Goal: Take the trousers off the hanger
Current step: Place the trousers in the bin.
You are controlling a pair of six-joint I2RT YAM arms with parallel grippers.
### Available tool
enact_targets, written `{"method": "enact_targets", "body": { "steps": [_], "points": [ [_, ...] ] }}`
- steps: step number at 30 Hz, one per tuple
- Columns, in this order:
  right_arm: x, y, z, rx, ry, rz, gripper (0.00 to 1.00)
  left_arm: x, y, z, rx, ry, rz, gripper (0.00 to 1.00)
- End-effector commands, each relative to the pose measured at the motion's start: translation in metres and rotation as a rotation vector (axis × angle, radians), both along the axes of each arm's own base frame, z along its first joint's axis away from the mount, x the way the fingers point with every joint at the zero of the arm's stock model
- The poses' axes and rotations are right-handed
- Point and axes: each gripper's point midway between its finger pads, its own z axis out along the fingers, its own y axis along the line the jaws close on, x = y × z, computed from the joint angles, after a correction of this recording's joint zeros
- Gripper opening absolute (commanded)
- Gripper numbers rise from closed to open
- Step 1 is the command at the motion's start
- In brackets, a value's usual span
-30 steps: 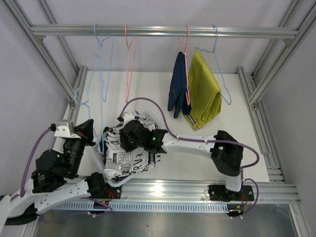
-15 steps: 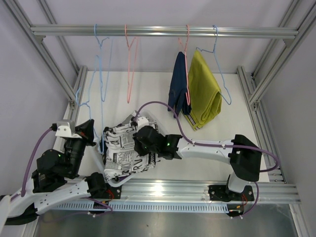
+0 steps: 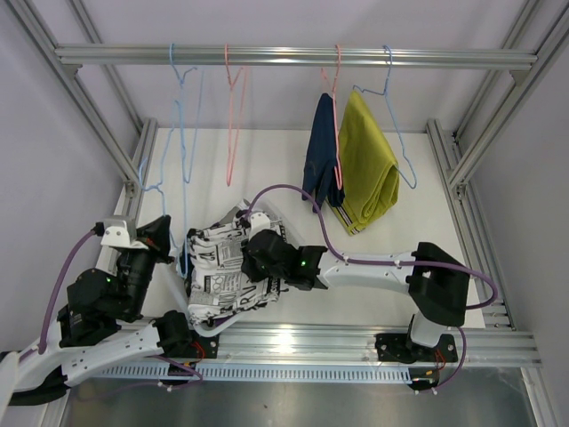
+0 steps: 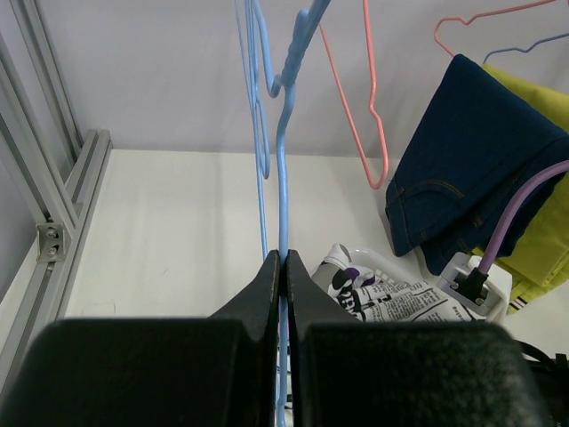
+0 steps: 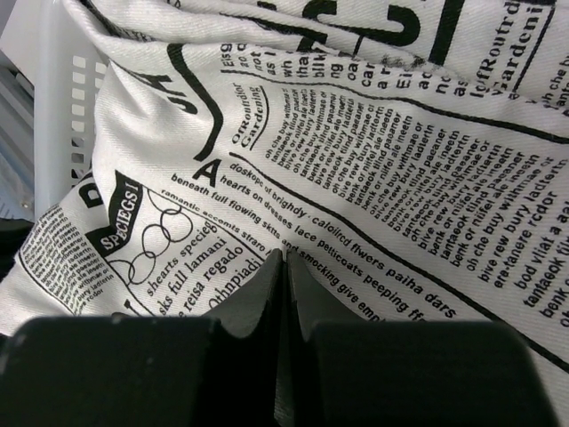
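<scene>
The left arm (image 3: 98,307) is folded low at the near left corner, its forearm angled up and in toward the middle, with the wrist camera on top. The left gripper (image 4: 284,260) has its two black fingers pressed flat together. They clamp a thin blue wire hanger (image 4: 283,178) that runs upright between them. The right arm (image 3: 373,267) rises from its base at the near right with the elbow lifted. Its white forearm stretches low and leftward. The right gripper (image 5: 283,258) points down and left, fingers almost touching, the tips nipping a fold of the white trousers with black print (image 5: 373,133).
</scene>
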Motion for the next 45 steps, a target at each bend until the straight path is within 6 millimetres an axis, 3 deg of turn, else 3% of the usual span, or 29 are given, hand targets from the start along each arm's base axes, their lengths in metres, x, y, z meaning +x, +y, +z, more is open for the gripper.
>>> {"method": "enact_targets", "body": {
  "steps": [1,9,14,19,23,30,39,45],
  "points": [
    [0.001,-0.003,0.005,-0.036,-0.019,-0.008,0.08,0.001,-0.008,0.001,-0.011,0.001,-0.022,0.0],
    [0.003,0.028,0.005,-0.007,-0.019,0.037,0.07,0.003,-0.013,-0.002,0.009,0.012,-0.025,0.0],
    [0.003,0.04,-0.021,-0.023,0.006,0.059,0.06,0.003,-0.013,-0.002,0.008,0.009,-0.028,0.0],
    [0.002,0.034,-0.041,-0.06,0.03,0.051,0.05,0.003,-0.015,-0.003,0.015,0.01,-0.032,0.0],
    [0.002,0.025,-0.035,-0.063,0.025,0.033,0.05,0.003,-0.018,-0.003,0.021,0.012,-0.043,0.01],
    [0.006,0.012,0.004,-0.011,-0.034,0.008,0.06,0.005,-0.023,-0.006,0.042,0.025,-0.051,0.0],
    [0.01,0.048,0.044,0.075,-0.078,0.055,0.06,0.006,-0.024,-0.008,0.056,0.036,-0.039,0.0],
    [0.008,0.06,0.03,0.07,-0.063,0.082,0.05,0.007,-0.023,-0.009,0.059,0.035,-0.033,0.0]
  ]
}}
